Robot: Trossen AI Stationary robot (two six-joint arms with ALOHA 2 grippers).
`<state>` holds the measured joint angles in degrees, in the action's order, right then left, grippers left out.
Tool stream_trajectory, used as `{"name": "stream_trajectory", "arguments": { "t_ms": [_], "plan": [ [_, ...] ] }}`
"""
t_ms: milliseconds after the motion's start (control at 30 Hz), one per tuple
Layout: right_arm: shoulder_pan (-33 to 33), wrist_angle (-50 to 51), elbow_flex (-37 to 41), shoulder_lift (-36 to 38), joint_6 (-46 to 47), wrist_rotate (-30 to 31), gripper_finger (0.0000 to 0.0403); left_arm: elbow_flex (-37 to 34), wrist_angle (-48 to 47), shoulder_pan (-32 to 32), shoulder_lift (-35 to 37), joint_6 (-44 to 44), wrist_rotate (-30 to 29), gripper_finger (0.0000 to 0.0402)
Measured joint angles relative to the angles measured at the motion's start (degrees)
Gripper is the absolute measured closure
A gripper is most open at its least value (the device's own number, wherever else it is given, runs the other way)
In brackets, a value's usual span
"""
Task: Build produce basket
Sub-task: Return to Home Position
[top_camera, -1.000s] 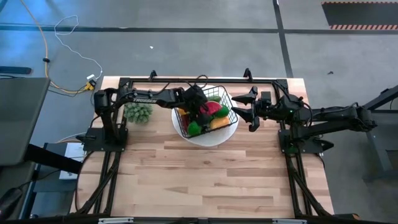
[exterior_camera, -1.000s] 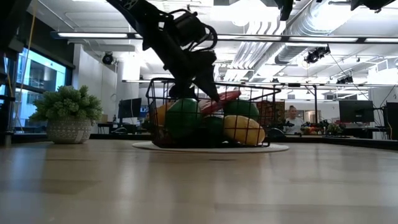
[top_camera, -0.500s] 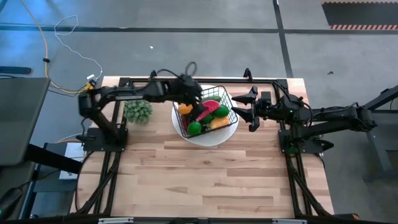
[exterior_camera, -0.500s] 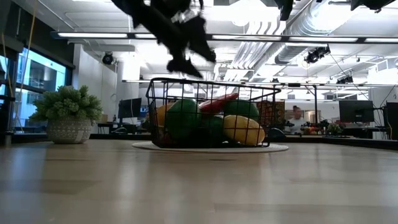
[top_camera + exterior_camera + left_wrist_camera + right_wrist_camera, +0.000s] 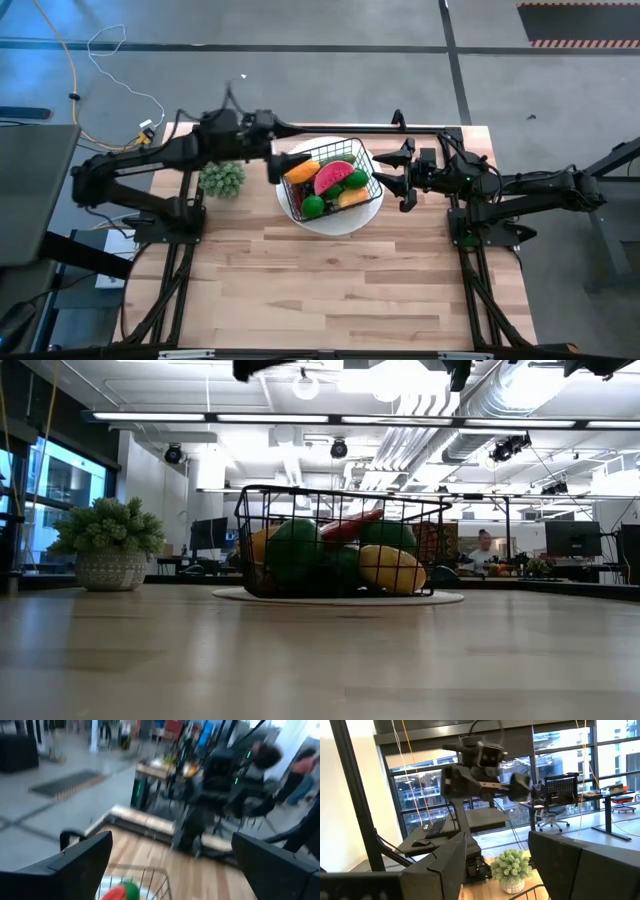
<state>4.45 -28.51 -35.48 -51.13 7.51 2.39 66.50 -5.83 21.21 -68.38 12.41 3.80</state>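
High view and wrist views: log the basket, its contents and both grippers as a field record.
basket: stands on white plate, far middle of table
contents: watermelon slice, green lime, orange fruit, yellow fruit; others partly hidden
left gripper: open, empty, raised between potted plant and basket
right gripper: open, empty, beside basket's right side

Wooden table [image 5: 330, 290], white plate [image 5: 332, 224] – potted plant [image 5: 222, 179] beside it
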Motion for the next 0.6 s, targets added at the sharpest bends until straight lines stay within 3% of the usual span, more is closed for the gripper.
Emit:
{"name": "stream_trajectory", "arguments": {
  "t_ms": [400, 600],
  "plan": [
    [0.00, -0.02, -0.02, 0.00, 0.10, 0.00, 0.0206, -22.90, 19.33, -6.49, 17.03, 5.15, -3.72, 0.0004],
    [0.00, -0.02, -0.01, -0.01, 0.09, 0.00, 0.0206, -28.59, 21.06, -9.97, 22.17, 4.88, -9.59, 0.0004]
  ]
}}
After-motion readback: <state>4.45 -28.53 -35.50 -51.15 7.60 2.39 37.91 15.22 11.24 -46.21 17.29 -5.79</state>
